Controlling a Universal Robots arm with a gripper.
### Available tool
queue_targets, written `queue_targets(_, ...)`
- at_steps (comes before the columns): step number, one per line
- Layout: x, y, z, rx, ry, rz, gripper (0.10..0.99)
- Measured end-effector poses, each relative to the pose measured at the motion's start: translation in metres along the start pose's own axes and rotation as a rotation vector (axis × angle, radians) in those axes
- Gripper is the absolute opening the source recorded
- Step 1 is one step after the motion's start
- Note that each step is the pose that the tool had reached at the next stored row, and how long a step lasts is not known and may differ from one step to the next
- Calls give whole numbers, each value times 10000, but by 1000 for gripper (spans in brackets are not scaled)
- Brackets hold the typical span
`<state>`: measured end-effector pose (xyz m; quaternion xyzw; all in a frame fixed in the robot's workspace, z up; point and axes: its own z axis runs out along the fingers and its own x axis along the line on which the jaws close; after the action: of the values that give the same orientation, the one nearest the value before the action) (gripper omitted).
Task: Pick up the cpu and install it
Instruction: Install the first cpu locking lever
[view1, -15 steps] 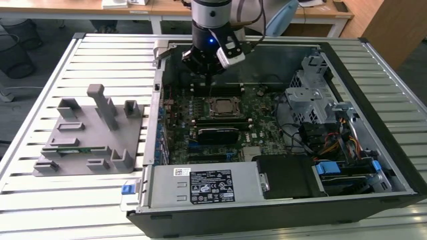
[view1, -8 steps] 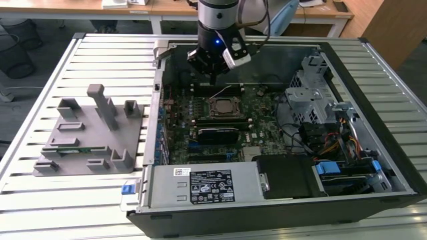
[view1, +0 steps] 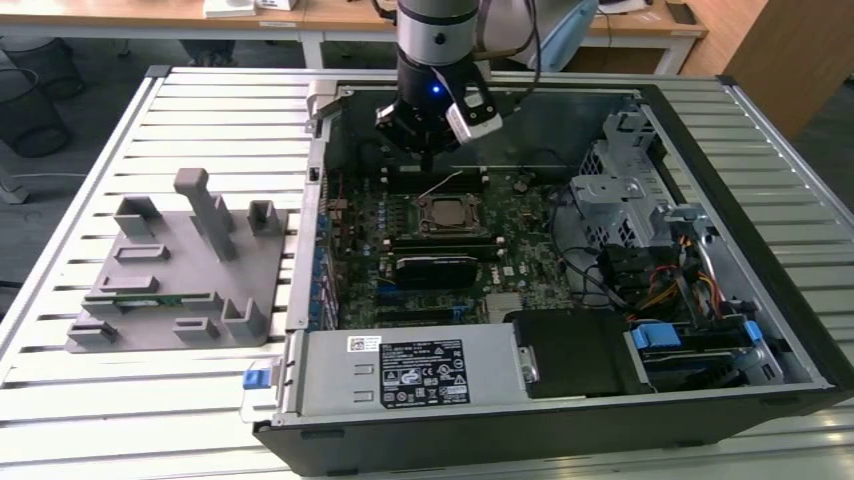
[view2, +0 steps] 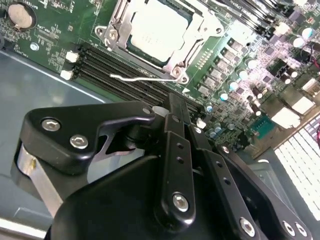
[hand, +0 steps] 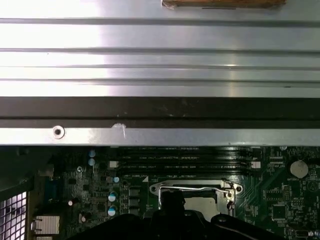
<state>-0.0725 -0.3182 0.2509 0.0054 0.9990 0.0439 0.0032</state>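
My fingers (view2: 175, 102) are pressed together with nothing between them, hanging above the board (view1: 514, 255) inside the open case (view1: 747, 250). Right under the tips run the dark memory slots (view2: 120, 75). Just beyond those lies the thin wire lever (view2: 145, 78), and it looks unlatched to me. Past the lever comes the socket frame (view2: 114, 35), and there's the cpu (view2: 159, 29), silver top up, sitting flat inside the frame. So I'd call the placing done and the locking down not yet done. Any move here calls for a clean line on that thin lever, with no nudging of the chip. Far off on the bench (view1: 80, 400) stands the grey fixture (view1: 174, 270), well apart from me.
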Motion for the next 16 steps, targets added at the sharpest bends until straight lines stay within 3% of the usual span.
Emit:
queue_targets(5, -72, -5, 40, 1, -1, 17, 106)
queue_targets(16, -114, -8, 119, 3, 1, -10, 106)
